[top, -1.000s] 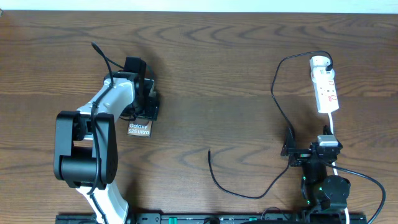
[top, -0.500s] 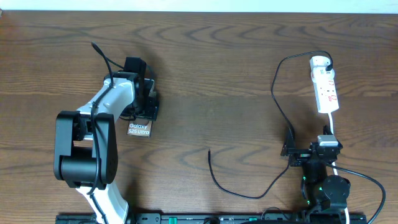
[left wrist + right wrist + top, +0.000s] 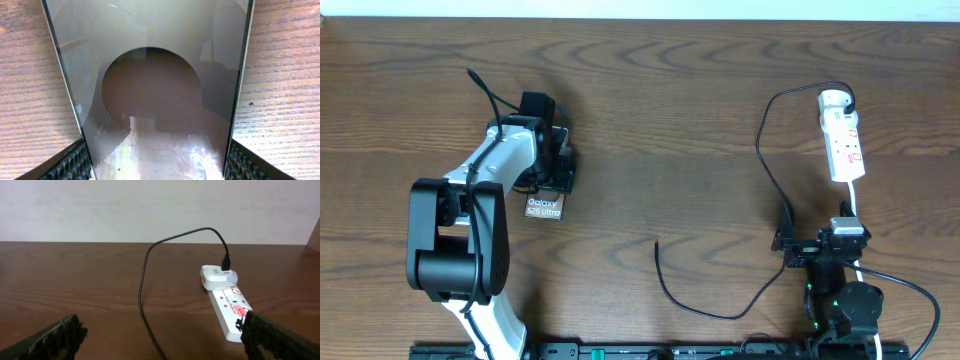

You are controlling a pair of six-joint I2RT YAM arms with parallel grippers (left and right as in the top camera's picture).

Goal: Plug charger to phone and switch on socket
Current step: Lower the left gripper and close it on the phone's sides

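Observation:
The phone (image 3: 544,208), dark bronze with white "Galaxy" lettering, lies at the left of the table. My left gripper (image 3: 558,165) is down over its far end. In the left wrist view the phone's glossy face (image 3: 150,75) fills the space between the two finger pads (image 3: 157,167), which press on its long edges. The charger's black cable (image 3: 760,150) runs from the white adapter (image 3: 833,99), plugged into the socket (image 3: 845,145), down to a free tip (image 3: 657,243). My right gripper (image 3: 815,242) is open and empty, near the front right, with the cable (image 3: 145,280) and the socket (image 3: 231,315) ahead of it.
The socket's white cord (image 3: 857,205) runs from the strip toward the right arm's base. The cable loops across the table's front middle (image 3: 720,312). A pale wall (image 3: 150,205) stands behind the table's far edge.

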